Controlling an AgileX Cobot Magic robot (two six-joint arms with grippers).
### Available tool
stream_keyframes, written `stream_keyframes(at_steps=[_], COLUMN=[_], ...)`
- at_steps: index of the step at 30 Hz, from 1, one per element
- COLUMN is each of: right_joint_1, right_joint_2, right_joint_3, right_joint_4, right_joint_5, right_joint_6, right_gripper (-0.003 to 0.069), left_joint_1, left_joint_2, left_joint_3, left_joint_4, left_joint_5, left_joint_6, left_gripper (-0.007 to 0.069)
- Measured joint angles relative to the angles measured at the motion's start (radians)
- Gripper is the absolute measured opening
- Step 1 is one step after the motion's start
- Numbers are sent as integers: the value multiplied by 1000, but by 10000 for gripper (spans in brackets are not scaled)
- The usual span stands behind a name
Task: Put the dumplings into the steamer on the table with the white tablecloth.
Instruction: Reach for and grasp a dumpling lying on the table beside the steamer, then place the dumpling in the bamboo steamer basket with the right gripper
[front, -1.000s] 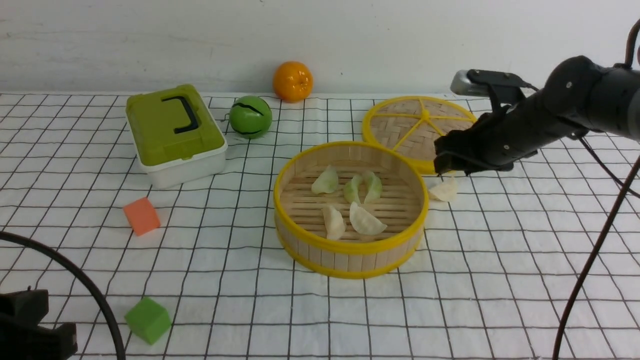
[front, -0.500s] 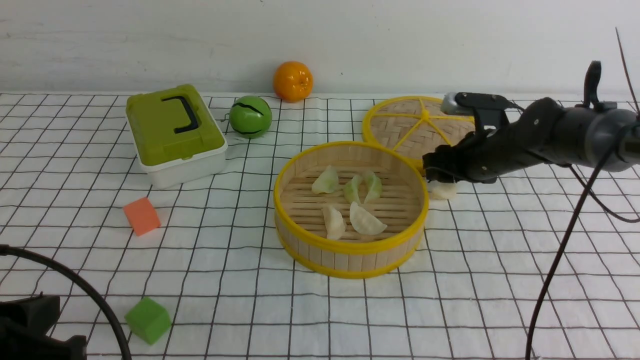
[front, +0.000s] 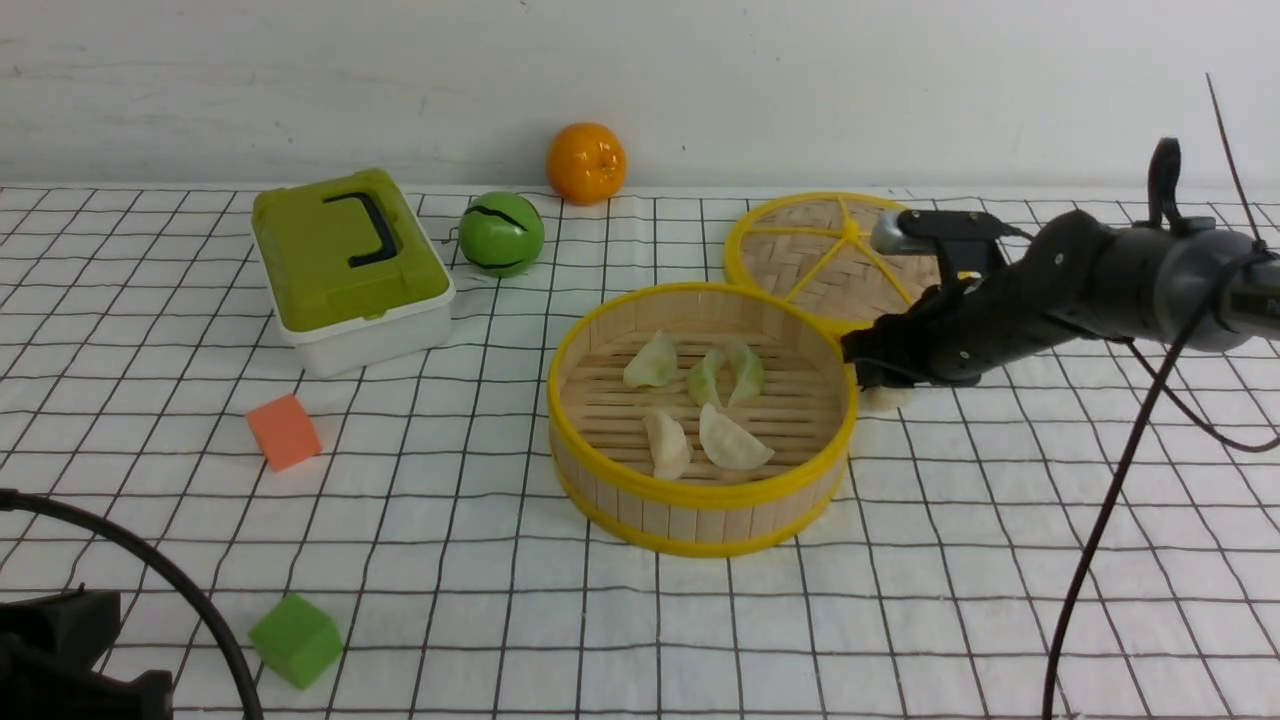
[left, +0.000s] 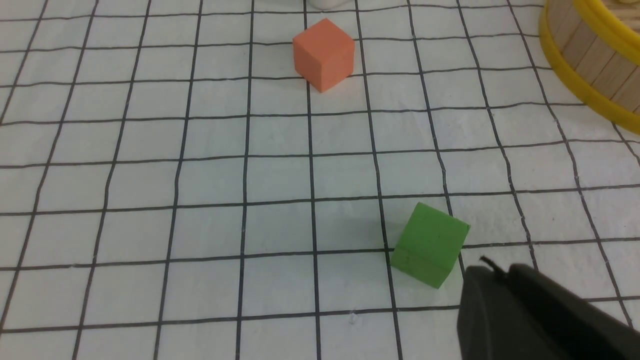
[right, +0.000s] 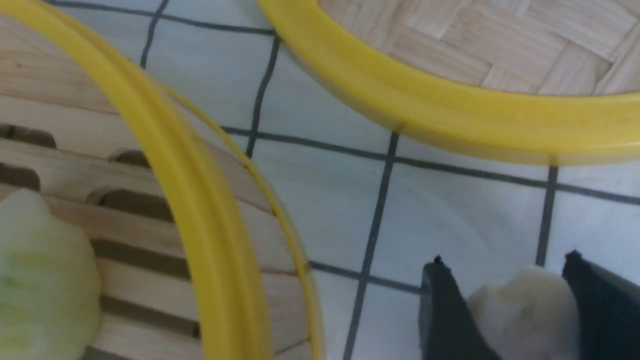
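The steamer (front: 700, 492) stands mid-table on the white tablecloth (front: 1000, 560). It holds three green dumplings (front: 705, 378) and two white ones (front: 731, 441). One more white dumpling (front: 885, 398) lies on the cloth just right of the steamer, between it and the lid (front: 830, 255). My right gripper (front: 868, 378) is down over it. In the right wrist view both fingers of that gripper (right: 505, 257) press against the sides of the dumpling (right: 522, 310), beside the steamer rim (right: 165, 165). My left gripper (left: 492, 272) hovers shut and empty near the green cube (left: 429, 244).
A green-lidded box (front: 350, 265), a green ball (front: 501, 234) and an orange (front: 585, 162) stand at the back left. An orange cube (front: 284, 431) and a green cube (front: 296, 640) lie front left. Black cables hang at both sides.
My right gripper came down and leftward onto the white dumpling beside the steamer, and its fingers closed in on it. The left arm barely moved.
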Motion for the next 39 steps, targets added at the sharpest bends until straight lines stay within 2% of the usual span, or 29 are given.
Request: stream_keyframes(at_steps=[5, 11, 16, 20, 23, 34, 39], right_joint_1=[-3, 10, 116, 198, 207, 200, 200], right_joint_2=[-39, -179, -264, -225, -179, -90, -75], right_joint_3=[-6, -47, -50, -50, -49, -49, -49], right_joint_4=[-74, -57, 0, 7, 2, -8, 13], right_joint_5=[109, 193, 254, 288, 294, 294, 292], right_joint_6=[0, -10, -186, -347, -401, -423, -349], right_gripper=[288, 288, 288, 288, 288, 288, 293], left_joint_1=[0, 0, 0, 0, 0, 0, 0], left_joint_2=[0, 0, 0, 0, 0, 0, 0], left_joint_3=[0, 0, 0, 0, 0, 0, 0], left_joint_4=[1, 1, 1, 1, 1, 22, 24], left_joint_5=[0, 0, 0, 0, 0, -1, -1], left_joint_6=[0, 0, 0, 0, 0, 0, 0], left_gripper=[43, 48, 48, 48, 48, 56, 57])
